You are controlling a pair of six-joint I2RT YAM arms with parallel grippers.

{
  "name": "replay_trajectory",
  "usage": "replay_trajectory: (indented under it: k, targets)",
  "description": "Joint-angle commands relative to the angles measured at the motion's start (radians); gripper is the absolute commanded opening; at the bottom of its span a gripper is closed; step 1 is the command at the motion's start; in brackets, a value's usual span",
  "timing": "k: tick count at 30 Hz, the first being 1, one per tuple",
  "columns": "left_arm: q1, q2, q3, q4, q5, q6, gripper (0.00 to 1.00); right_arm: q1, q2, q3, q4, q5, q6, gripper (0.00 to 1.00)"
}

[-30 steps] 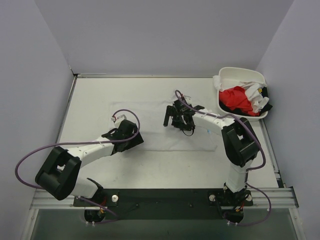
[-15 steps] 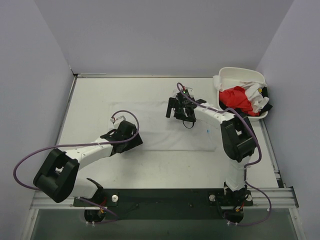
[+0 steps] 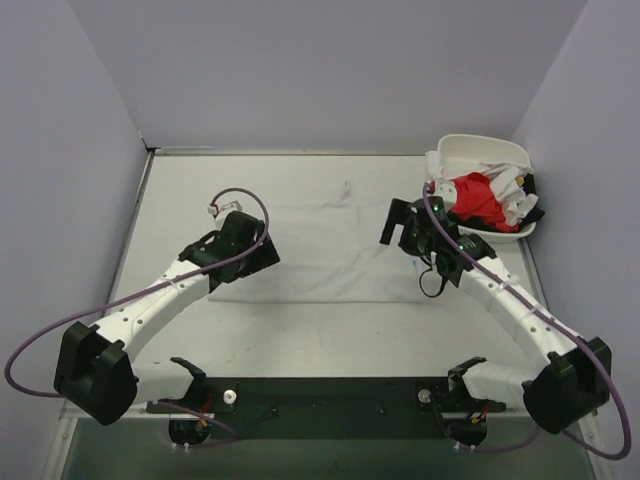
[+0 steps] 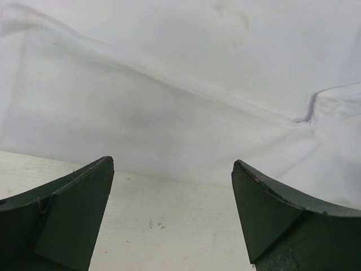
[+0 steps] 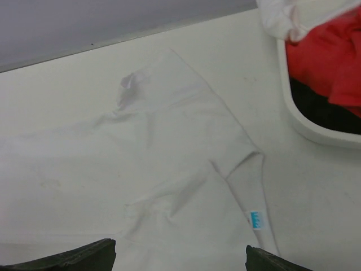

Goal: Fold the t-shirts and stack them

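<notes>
**Item 1: white t-shirt** point(image 3: 315, 250). It lies spread flat across the middle of the table, its long side running left to right. The cloth is wrinkled, with soft folds in the left wrist view point(image 4: 169, 101) and a sleeve fold in the right wrist view point(image 5: 141, 186). A small blue neck label point(image 5: 256, 219) shows near its right end.

**Item 2: red t-shirt** point(image 3: 475, 198). It is bunched inside the tub at the far right corner and also shows in the right wrist view point(image 5: 333, 51).

**Item 3: other white t-shirts** point(image 3: 505, 190). They are crumpled in the same tub around the red one, some spilling over the rim.

**Item 4: left gripper** point(image 3: 250, 262). It sits over the left near corner of the spread shirt. The jaws stand wide apart point(image 4: 172, 164) with nothing between them. The shirt's near hem and bare table show in the gap.

**Item 5: right gripper** point(image 3: 400, 225). It is above the shirt's right end, between the shirt and the tub. The jaws are spread wide point(image 5: 177, 248) and hold nothing.

**Item 6: tub** point(image 3: 480, 145). White rounded plastic, at the far right corner of the table, apart from the spread shirt point(image 5: 304, 127).

**Item 7: table** point(image 3: 330, 330). Pale surface, enclosed by grey walls on the left, far and right sides.

**Item 8: purple cables** point(image 3: 40, 340). One loops along each arm.
</notes>
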Motion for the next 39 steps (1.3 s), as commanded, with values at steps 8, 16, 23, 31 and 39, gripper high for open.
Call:
replay_trajectory:
  k: [8, 16, 23, 31, 39]
  targets:
    - [0.276, -0.047, -0.031, -0.181, 0.101, 0.021, 0.93, -0.023, -0.386, -0.263, -0.191, -0.011, 0.101, 1.0]
    - [0.382, 0.039, -0.123, -0.119, 0.155, -0.036, 0.88, -0.02, -0.434, -0.28, -0.204, -0.056, 0.11, 1.0]
    - [0.393, 0.057, -0.159, -0.089, 0.147, -0.064, 0.87, -0.017, -0.434, -0.292, -0.193, -0.059, 0.098, 1.0]
    - [0.414, 0.008, -0.049, -0.114, 0.143, -0.039, 0.87, -0.027, -0.224, -0.205, -0.09, -0.044, 0.087, 1.0]
    - [0.48, 0.144, 0.154, -0.087, 0.216, 0.019, 0.86, -0.128, 0.15, 0.057, -0.023, -0.157, 0.07, 1.0]
